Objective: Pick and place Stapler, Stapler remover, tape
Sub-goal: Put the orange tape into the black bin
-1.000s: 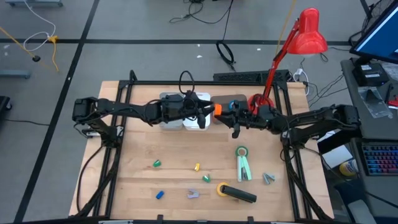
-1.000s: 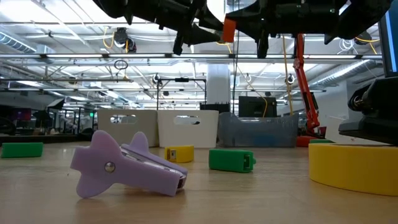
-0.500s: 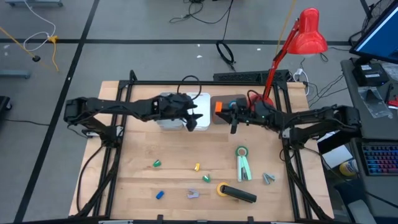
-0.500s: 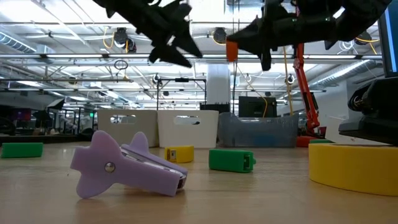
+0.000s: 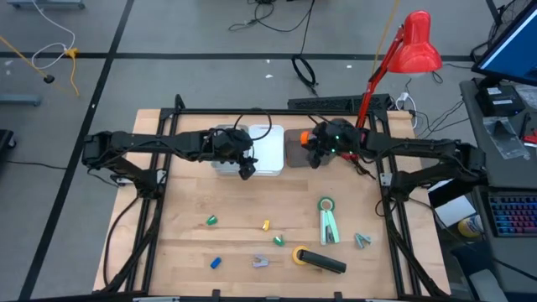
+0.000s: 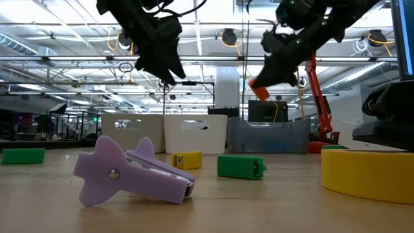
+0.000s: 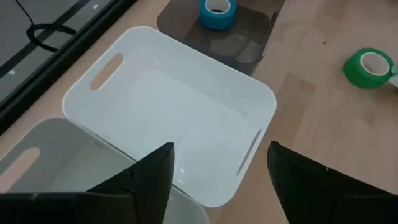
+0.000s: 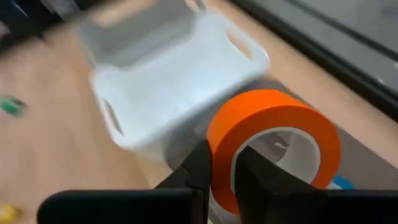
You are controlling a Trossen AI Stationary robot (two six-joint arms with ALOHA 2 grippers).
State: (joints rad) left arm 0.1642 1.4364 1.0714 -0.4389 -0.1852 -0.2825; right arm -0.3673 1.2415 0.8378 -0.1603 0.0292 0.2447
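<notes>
My right gripper [image 5: 307, 144] is shut on the orange tape roll [image 8: 273, 140] above the dark grey bin [image 5: 294, 153], where the blue tape [image 7: 217, 12] lies. My left gripper [image 5: 246, 170] is open and empty over the white bins [image 7: 180, 118]. On the table lie the green tape [image 5: 325, 204] beside the green stapler [image 5: 329, 226], the yellow tape [image 5: 299, 254] next to the black stapler [image 5: 325, 262], a purple staple remover [image 6: 132, 171] and a grey one [image 5: 362, 241]. My right gripper pinches the orange roll's wall [image 8: 221, 165], one finger [image 8: 198, 167] outside the ring and the other [image 8: 258, 177] inside its hole. The fingers slant down toward the table's left. The roll [image 6: 260, 91] is lifted clear, tilted, high above the table.
Small coloured blocks lie on the near half of the table: green [image 5: 212, 221], yellow [image 5: 266, 225], green [image 5: 278, 241], blue [image 5: 216, 262]. A red desk lamp [image 5: 415, 42] stands at the far right corner. Bare wood lies between the bins and the blocks.
The two grippers met at the orange roll over the bins and have parted. My left gripper has drawn back toward the table's left and tipped down. My right gripper has kept the roll, swung toward the grey bin and tipped its fingers down, so the roll now sits lower.
</notes>
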